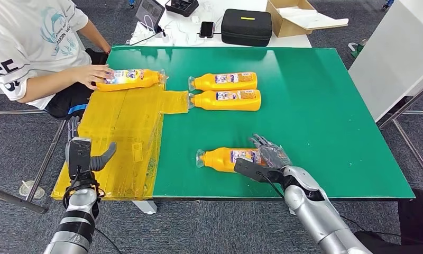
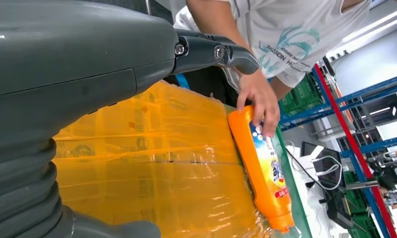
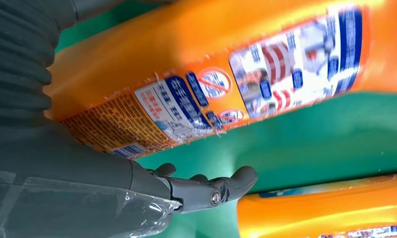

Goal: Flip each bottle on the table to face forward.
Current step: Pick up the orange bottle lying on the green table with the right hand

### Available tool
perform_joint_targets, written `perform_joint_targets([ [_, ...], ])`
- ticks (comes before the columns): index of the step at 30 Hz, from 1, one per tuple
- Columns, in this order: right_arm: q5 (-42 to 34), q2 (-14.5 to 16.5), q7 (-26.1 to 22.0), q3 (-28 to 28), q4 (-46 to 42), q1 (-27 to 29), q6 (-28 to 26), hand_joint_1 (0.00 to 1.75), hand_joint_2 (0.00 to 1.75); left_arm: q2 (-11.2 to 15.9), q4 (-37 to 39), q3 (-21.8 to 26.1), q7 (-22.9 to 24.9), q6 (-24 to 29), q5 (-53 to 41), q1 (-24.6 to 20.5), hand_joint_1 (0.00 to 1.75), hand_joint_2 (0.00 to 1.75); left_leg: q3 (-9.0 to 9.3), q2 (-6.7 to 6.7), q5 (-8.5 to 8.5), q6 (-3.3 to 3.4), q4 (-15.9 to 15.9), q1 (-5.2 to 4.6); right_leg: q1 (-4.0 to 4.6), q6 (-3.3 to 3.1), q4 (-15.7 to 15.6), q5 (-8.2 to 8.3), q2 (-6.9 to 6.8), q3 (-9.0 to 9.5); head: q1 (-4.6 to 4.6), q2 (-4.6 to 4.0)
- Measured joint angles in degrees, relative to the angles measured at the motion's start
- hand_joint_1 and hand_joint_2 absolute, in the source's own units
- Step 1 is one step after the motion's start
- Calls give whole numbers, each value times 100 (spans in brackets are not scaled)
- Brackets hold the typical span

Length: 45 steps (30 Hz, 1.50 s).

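Right hand point(image 1: 266, 159) sits at the near bottle point(image 1: 228, 158), fingers apart and laid over its base end, thumb beside it; nothing is clamped that I can see. Seen from the head, that bottle lies on its side on the green table point(image 1: 325, 106) at about 6 o'clock, cap toward 9 o'clock. Two more bottles point(image 1: 224, 90) lie touching side by side near the centre. A fourth bottle point(image 1: 129, 79) rests at 10 o'clock on the yellow plastic sheet point(image 1: 119, 137), under a person's hand point(image 1: 93, 75). The left hand point(image 1: 85, 156) hovers off the table's near-left edge, fingers loose and holding nothing.

From the left wrist, the person's hand presses the fourth bottle against the sheet.

From the right wrist, the near bottle's label of small print and warning marks fills the frame, which reads to me as its back face. The fingertips are clear of it over green table.

Judging by this, the step is the pick-up of the near bottle. Next the fingers should close round its body, then lift it off the table.
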Motion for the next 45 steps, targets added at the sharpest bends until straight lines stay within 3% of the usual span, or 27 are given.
perform_joint_targets([
  [1,-40,-19,-31,31,40,-38,52,175,175,-3,24,2,0,-8,-2,-20,0,175,4,0,0,0,0,0,0,0,0,0,0,3,1,-1],
  [15,-990,-183,-786,235,337,-267,291,175,175,-98,288,7,0,-87,15,-190,0,175,23,2,-1,-1,0,2,2,0,-1,0,2,17,1,-1],
  [18,-1455,-90,-1114,99,228,-54,-207,175,175,-130,283,-23,0,-161,108,-185,0,175,20,2,-3,-1,0,2,3,0,-1,0,2,17,1,-1],
  [21,-1631,249,-1359,-217,-85,342,-1030,175,175,-176,229,-40,0,-278,224,-136,0,175,11,1,-3,-1,-1,3,4,0,0,0,1,9,-3,-1],
  [24,-1612,567,-1497,-478,-418,606,-1484,175,175,-235,146,-45,0,-448,311,-71,0,175,4,-2,-1,-2,-1,6,6,-1,1,-1,-1,3,-3,-1],
  [29,-1431,1150,-2346,-1062,-1163,960,-2917,175,175,-417,-275,-28,171,-1352,881,137,0,175,-8,-6,-1,-2,-1,4,4,-1,2,-3,-4,-4,-1,0],
  [31,-1349,1345,-2496,-1225,-1440,1057,-3236,175,175,-512,-481,-33,300,-1643,1080,207,0,175,-10,-6,-2,-1,0,2,2,0,1,-3,-5,-5,0,-1],
  [34,-1302,1557,-2710,-1410,-1720,1187,-3506,175,175,-605,-704,-46,488,-2027,1413,262,0,175,-10,-7,-3,0,0,0,0,0,0,-3,-5,-6,-1,0],
  [39,-1362,1791,-3256,-1654,-1984,1326,-3964,175,175,-699,-911,-139,1067,-3565,2663,320,0,175,-10,-6,-2,-1,-1,2,2,0,0,-2,-5,-7,-1,-1],
  [43,-1376,1875,-3376,-1760,-2060,1395,-4005,174,175,-735,-974,-219,1235,-3928,2990,323,0,175,-8,-1,-2,-1,0,2,2,0,0,-1,-3,-8,-1,-1],
  [45,-1353,1891,-3502,-1793,-2056,1411,-4008,174,175,-735,-975,-272,1423,-4424,3462,328,0,175,-10,-4,-2,-1,0,2,2,-1,0,-2,-7,-8,-1,-1],
])
